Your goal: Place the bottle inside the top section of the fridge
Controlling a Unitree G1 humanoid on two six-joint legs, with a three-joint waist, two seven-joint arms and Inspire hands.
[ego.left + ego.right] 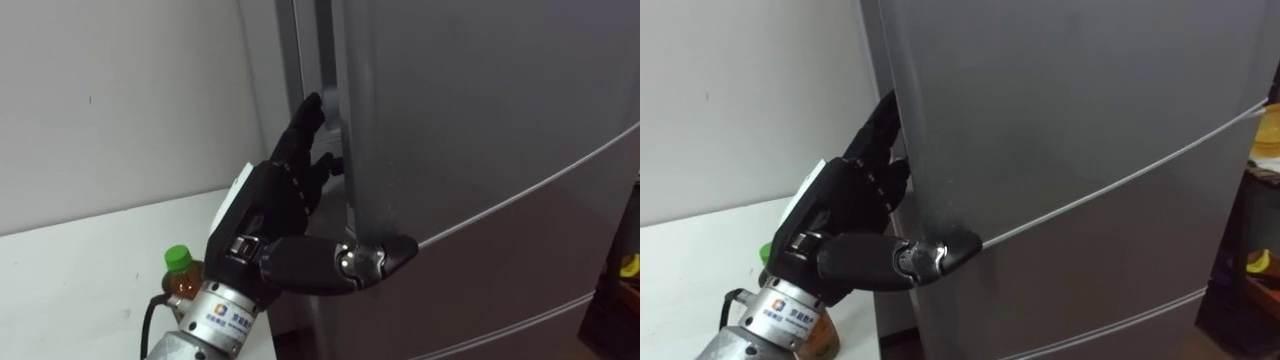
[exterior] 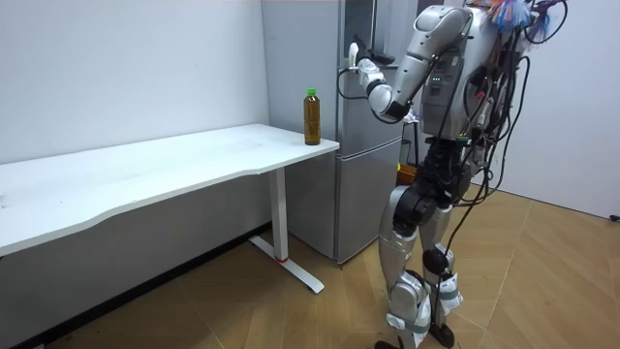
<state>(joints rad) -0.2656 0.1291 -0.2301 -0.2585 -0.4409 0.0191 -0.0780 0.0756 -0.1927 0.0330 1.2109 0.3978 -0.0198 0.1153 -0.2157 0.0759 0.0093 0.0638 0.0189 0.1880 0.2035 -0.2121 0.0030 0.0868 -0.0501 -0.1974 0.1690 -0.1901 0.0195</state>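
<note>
Robot stands close before the grey fridge (image 2: 363,174), at the room view's right of the white tabletop (image 2: 174,170), its left arm raised to the fridge. The left hand (image 1: 268,205) grips the near side edge of the upper door (image 1: 480,110): its fingers (image 1: 308,118) reach up along that edge and tuck in behind it, while the thumb lies across the door's front, just at the seam with the door below. The bottle (image 2: 311,116), brown with a green cap (image 1: 177,258), stands upright on the tabletop's corner nearest the fridge, well apart from the hand and held by nothing.
</note>
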